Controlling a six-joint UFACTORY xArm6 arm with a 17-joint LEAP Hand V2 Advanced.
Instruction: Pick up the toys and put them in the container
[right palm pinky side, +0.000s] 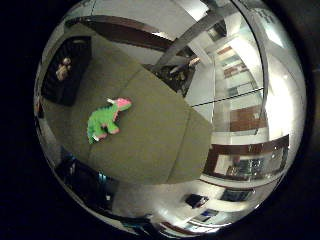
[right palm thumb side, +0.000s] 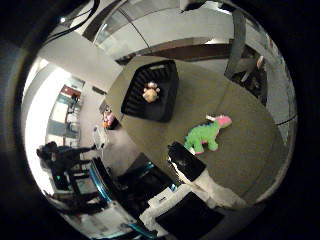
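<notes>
We see a tan toy (right palm thumb side: 151, 93) inside the black container (right palm thumb side: 167, 107) on the olive worktop (right palm thumb side: 240, 150). Well apart lies a green dinosaur (right palm thumb side: 205, 135) with a pink head. The robot hand (right palm thumb side: 192, 172) reaches in beside it, fingers straight, grasping nothing.

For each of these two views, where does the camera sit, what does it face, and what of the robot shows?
Little finger side palm view: sits on the palm, looking down from well above at the table, with the green dinosaur toy lying on it; none of the hand shows.
Thumb side palm view: same palm, facing the table; the hand reaches in with white and black parts.
Both share the dinosaur and the black container, which holds a tan toy.
</notes>
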